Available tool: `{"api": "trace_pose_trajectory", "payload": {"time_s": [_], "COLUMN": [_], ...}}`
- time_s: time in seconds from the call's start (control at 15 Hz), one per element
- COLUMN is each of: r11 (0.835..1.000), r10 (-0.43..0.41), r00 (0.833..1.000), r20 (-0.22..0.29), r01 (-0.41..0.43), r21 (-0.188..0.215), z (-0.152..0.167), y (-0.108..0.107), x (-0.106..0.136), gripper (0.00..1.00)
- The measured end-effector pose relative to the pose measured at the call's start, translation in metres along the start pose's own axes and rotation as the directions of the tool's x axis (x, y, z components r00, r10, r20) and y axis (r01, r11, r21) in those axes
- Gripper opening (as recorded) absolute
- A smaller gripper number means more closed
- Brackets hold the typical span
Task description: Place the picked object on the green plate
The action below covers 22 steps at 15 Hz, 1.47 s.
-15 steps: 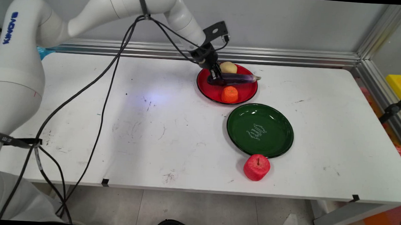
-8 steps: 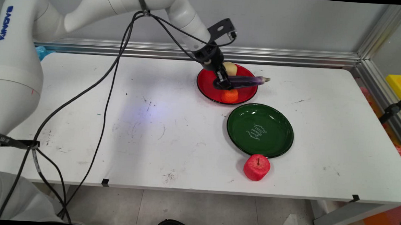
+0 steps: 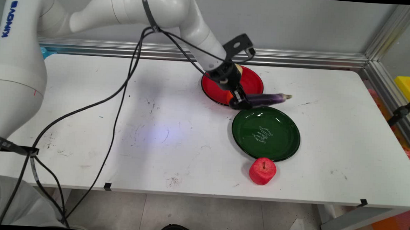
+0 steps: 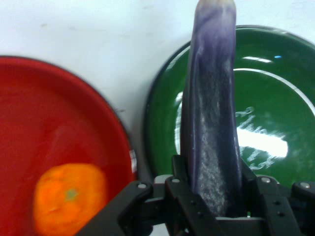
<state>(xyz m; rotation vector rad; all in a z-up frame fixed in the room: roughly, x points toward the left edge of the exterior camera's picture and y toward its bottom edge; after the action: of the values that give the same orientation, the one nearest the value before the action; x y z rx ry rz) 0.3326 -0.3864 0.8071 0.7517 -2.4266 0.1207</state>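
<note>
My gripper (image 3: 239,102) is shut on one end of a long purple eggplant (image 3: 267,98), which sticks out level to the right, lifted off the table. It hangs over the gap between the red plate (image 3: 252,83) and the green plate (image 3: 265,132). In the hand view the eggplant (image 4: 211,123) runs up from between my fingers (image 4: 179,189) across the green plate's (image 4: 280,98) rim. An orange (image 4: 69,196) lies on the red plate (image 4: 44,113) to the left. In the main view the arm hides most of the orange and the pale yellowish fruit on that plate.
A red apple (image 3: 262,171) sits on the table just in front of the green plate, near the table's front edge. Black cables hang from the arm over the table's left half. An aluminium rail runs along the back and right sides.
My gripper has lifted the eggplant off the red plate and carried it forward and to the right, to the green plate's far edge.
</note>
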Motion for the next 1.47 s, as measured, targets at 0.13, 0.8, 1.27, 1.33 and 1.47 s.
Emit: {"api": "trace_pose_trajectory", "payload": {"time_s": [0.13, 0.8, 1.27, 1.33, 1.47], "r11": [1.000, 1.000, 0.999, 0.999, 0.999], "r10": [0.002, 0.022, 0.040, 0.043, 0.049], "r00": [1.000, 1.000, 0.999, 0.999, 0.999], "r20": [-0.011, -0.022, -0.024, -0.024, -0.025], "r01": [-0.002, -0.022, -0.039, -0.043, -0.048], "r21": [-0.002, 0.008, 0.015, 0.014, 0.012], "z": [0.011, 0.047, 0.057, 0.058, 0.060], "y": [0.011, 0.036, 0.035, 0.035, 0.035], "x": [0.000, -0.014, -0.019, -0.020, -0.021], "gripper": [0.00, 0.00, 0.00, 0.00, 1.00]}}
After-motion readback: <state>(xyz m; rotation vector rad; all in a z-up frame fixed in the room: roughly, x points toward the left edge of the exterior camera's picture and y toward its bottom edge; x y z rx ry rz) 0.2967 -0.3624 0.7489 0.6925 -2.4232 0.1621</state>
